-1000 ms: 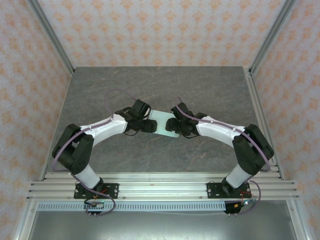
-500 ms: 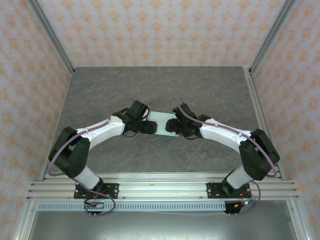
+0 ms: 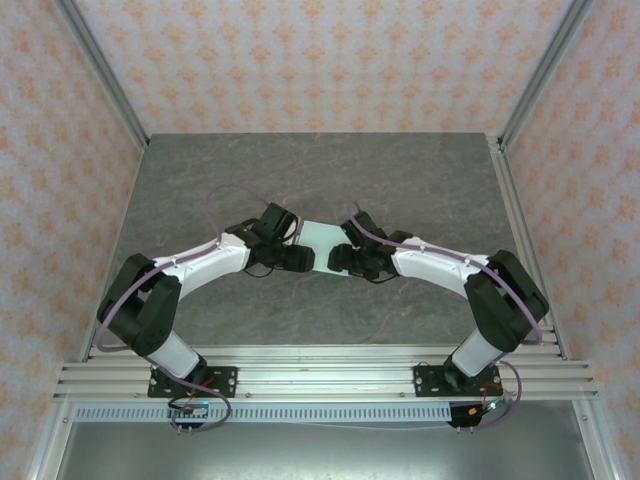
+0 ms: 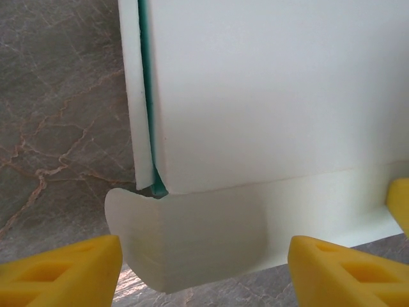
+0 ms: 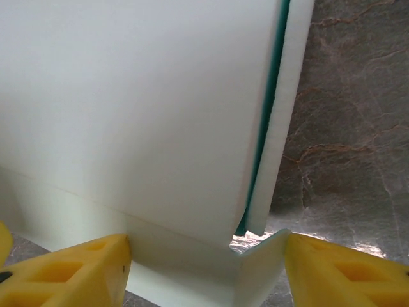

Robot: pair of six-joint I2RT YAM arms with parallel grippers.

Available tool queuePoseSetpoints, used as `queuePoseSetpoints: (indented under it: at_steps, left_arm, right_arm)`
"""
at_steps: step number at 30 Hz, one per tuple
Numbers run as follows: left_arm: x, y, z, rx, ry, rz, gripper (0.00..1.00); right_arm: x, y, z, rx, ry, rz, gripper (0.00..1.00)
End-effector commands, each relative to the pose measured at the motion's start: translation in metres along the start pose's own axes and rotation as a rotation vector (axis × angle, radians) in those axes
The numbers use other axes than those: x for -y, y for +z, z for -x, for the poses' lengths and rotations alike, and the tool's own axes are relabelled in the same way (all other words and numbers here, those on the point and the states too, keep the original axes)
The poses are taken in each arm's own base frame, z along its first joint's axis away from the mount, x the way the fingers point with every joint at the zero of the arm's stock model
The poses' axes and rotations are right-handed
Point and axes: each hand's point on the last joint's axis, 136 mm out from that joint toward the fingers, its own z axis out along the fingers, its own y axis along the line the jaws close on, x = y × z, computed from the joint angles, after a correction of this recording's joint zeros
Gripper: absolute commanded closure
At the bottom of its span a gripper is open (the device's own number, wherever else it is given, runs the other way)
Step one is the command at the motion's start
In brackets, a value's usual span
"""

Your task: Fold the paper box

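Looked down on a grey, marble-veined tabletop [image 3: 430,190] with a slightly glossy finish. Noted walls [image 3: 320,60] papered in pale pink with an orange motif on three sides, and aluminium posts [image 3: 100,75] slanting up from the far corners. Saw a ribbed aluminium rail [image 3: 320,375] along the near edge, carrying both arm bases.

Found the paper box [image 3: 322,237] at mid-table, pale mint-white, with a thin green line showing at a side seam in both wrist views. Caught the left gripper [image 3: 303,252] at its left end and the right gripper [image 3: 340,252] at its right end, both low over the table.

At each wrist, saw yellow fingers [image 4: 64,268] [image 5: 345,268] spread apart and unclenched, with a rounded end flap of the box across the gap. Could not tell whether the fingers pressed on the card.
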Motion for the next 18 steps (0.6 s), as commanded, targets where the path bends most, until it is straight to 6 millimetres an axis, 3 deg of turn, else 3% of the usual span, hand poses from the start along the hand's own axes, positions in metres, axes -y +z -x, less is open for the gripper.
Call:
queuePoseSetpoints:
  at_steps: [1,10,14,18]
  left_arm:
    - [0.004,0.003,-0.004,-0.019,0.008,-0.027,0.31]
    - [-0.002,-0.003,0.006,0.015,0.028,0.036,0.28]
    - [-0.017,-0.016,0.037,0.110,0.057,0.166,0.21]
    - [-0.004,-0.021,0.071,0.155,0.094,0.150,0.16]
  right_arm:
    - [-0.006,0.001,-0.001,-0.011,-0.021,0.008,0.39]
    - [-0.001,0.003,0.006,0.003,-0.032,-0.033,0.38]
    - [-0.003,0.000,0.011,0.014,-0.038,-0.029,0.38]
    - [-0.006,0.000,0.012,0.013,-0.041,-0.020,0.38]
